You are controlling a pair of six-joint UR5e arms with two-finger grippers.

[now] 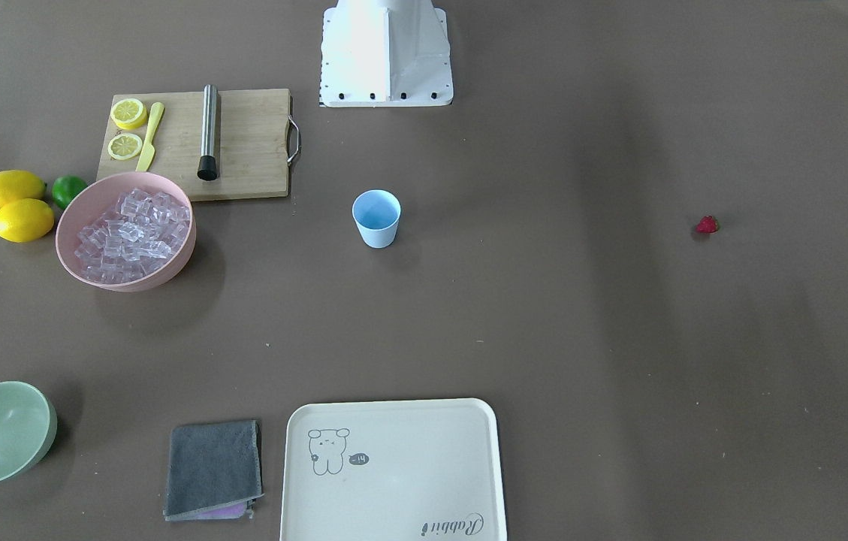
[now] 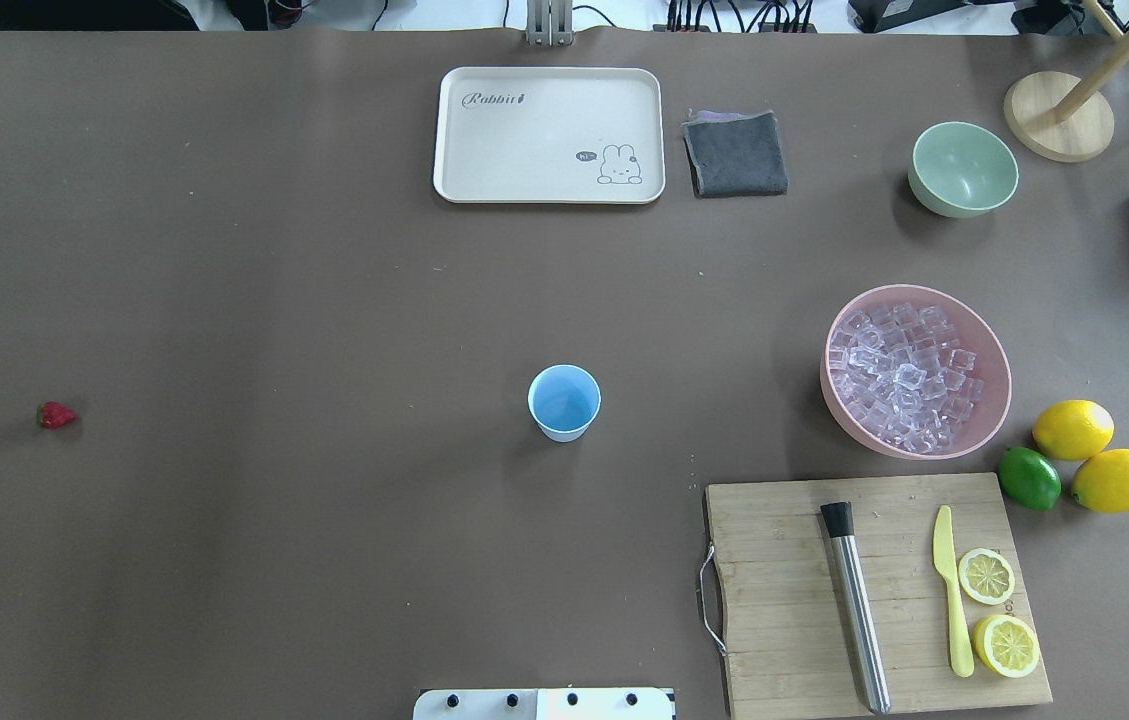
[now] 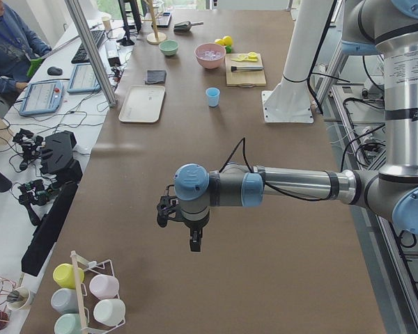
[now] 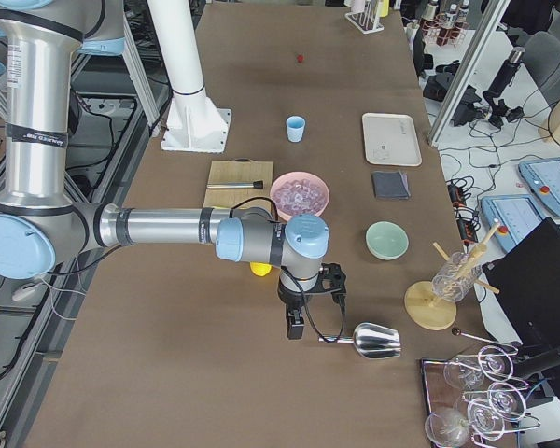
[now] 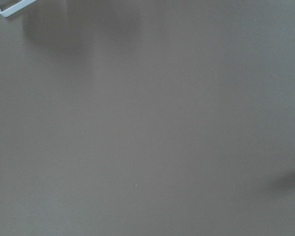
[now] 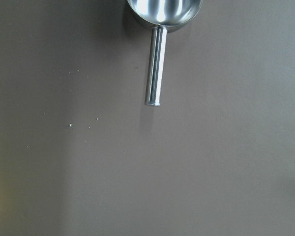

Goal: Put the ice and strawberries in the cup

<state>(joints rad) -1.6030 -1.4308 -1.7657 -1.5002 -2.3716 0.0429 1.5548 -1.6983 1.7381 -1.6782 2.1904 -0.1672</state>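
Silver forearm (image 4: 159, 227) lies level, right hand (image 4: 295, 332) pointing down beside steel scoop (image 4: 373, 342).

The table cover (image 2: 274, 300) is matt brown. The cutting board (image 2: 784, 600) is pale wood, the muddler (image 2: 859, 620) brushed metal, the scoop (image 6: 156, 64) shiny metal, the cup (image 2: 564, 400) smooth plastic, the ice (image 2: 904, 375) glassy, the towel (image 2: 736, 153) soft grey cloth.

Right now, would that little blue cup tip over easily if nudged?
Probably. The cup looks empty and plastic, so it is likely light. Its base is narrower than its mouth, so a high push may topple it.
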